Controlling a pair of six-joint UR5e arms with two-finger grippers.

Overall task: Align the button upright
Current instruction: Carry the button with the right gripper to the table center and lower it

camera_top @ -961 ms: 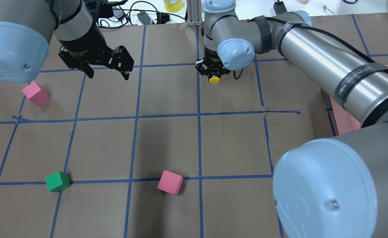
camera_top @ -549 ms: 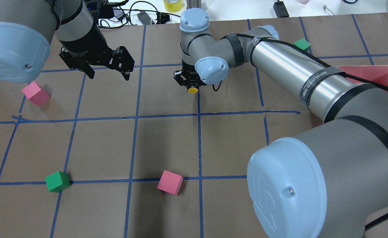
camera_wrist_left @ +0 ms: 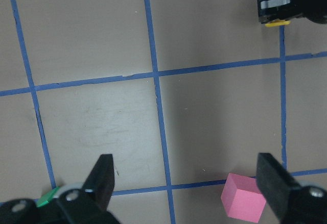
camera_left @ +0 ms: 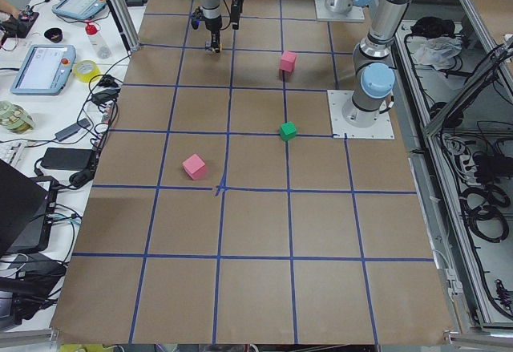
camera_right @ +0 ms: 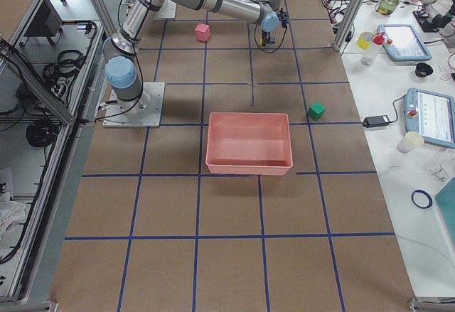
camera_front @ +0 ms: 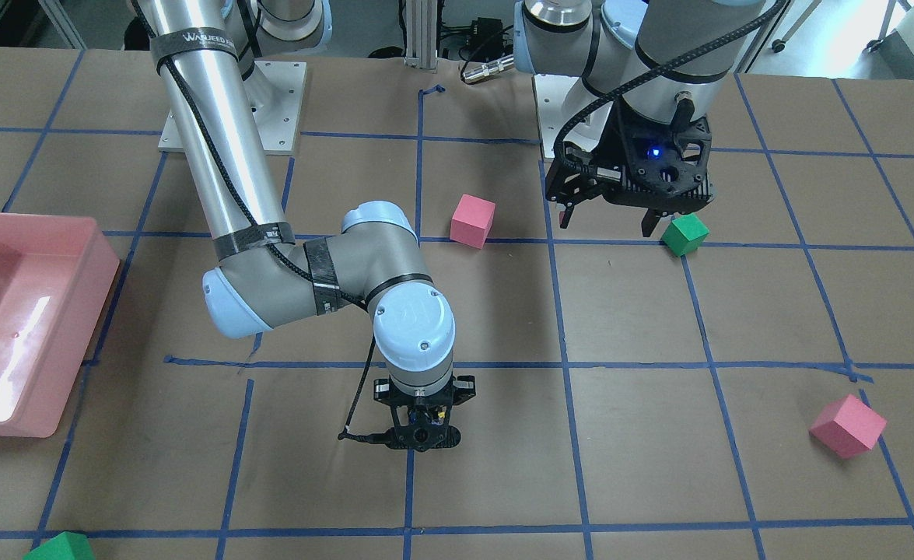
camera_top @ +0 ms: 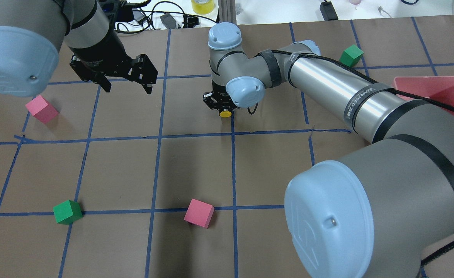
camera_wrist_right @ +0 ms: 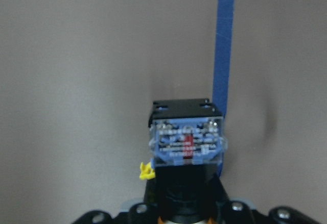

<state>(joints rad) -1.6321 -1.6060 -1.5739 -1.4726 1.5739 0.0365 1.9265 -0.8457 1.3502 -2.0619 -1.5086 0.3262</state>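
Observation:
The button, with its yellow cap (camera_top: pixel 224 113), is held in my right gripper (camera_top: pixel 219 105), which is shut on its black body low over the table beside a blue tape line. In the right wrist view its blue and silver terminal base (camera_wrist_right: pixel 187 142) faces the camera, over the brown paper. I cannot tell whether it touches the table. The right gripper also shows in the front view (camera_front: pixel 420 437). My left gripper (camera_top: pixel 126 88) hangs open and empty above the table to the left; it also shows in the front view (camera_front: pixel 606 224).
Pink cubes (camera_top: pixel 41 109) (camera_top: pixel 199 212) and green cubes (camera_top: pixel 67 212) (camera_top: pixel 351 55) lie scattered on the taped brown paper. A pink tray (camera_top: pixel 443 88) stands at the right edge. The right arm's long forearm (camera_top: pixel 335 88) spans the right half.
My right gripper has carried the button leftward and nearer to the tape crossing, then lower. The left gripper has not moved.

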